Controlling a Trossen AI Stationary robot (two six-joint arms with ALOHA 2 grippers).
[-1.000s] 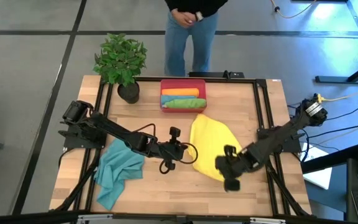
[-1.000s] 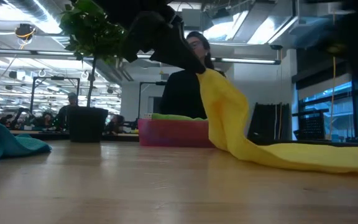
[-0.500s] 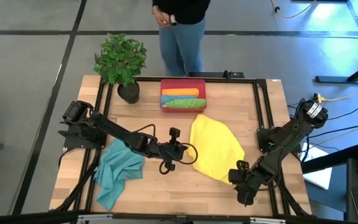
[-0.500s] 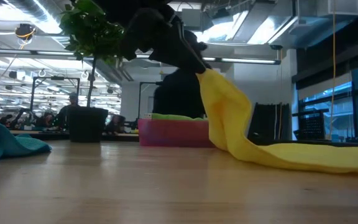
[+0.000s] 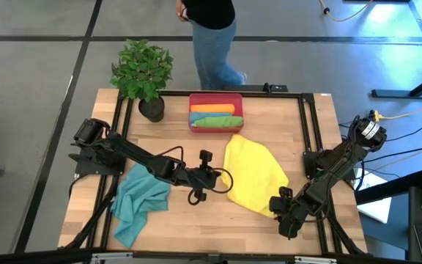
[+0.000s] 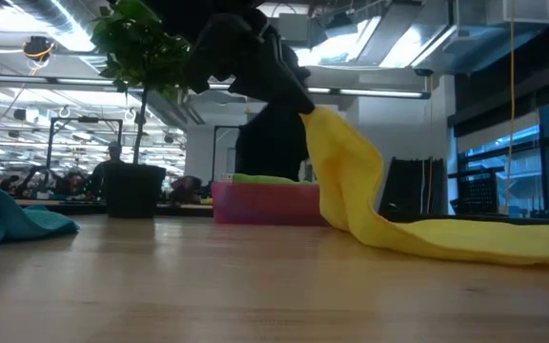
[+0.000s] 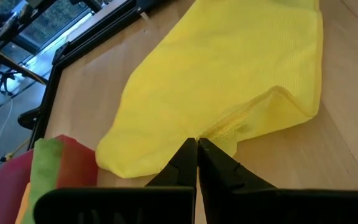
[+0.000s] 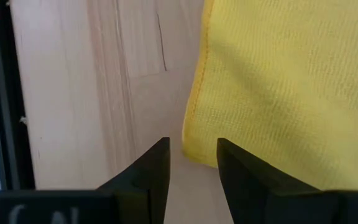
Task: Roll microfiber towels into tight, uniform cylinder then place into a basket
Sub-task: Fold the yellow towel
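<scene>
A yellow towel (image 5: 253,174) lies spread in the middle of the table, its left edge raised. My left gripper (image 5: 226,181) is shut on that edge. In the low view the yellow towel (image 6: 351,181) hangs from the dark fingers and runs down onto the wood. My right gripper (image 8: 193,155) is open, its fingers standing either side of the towel's near right corner (image 8: 194,149); I cannot tell whether they touch it. The red basket (image 5: 194,111) at the far middle holds a rolled orange towel (image 5: 211,108) and a green one (image 5: 217,122). A teal towel (image 5: 139,202) lies crumpled at the near left. My left gripper pinches the yellow towel's left edge (image 7: 211,132) between its two shut fingers, where the cloth bunches into a fold. The fingers come slanting down from the table's left. That edge is lifted off the wood (image 6: 315,122); the rest slopes down slack and lies on the table.
A potted plant (image 5: 143,73) stands at the far left corner. A person (image 5: 211,37) walks behind the far edge. Black frame rails (image 5: 308,132) run along the table's sides. Bare wood lies along the near edge between the teal and yellow towels.
My right gripper has moved off the yellow towel toward the table's near right and down, ending at the towel's near right corner, rolling a little as it went. The towel and my left gripper have stayed put. The person behind the table has stepped to the left.
</scene>
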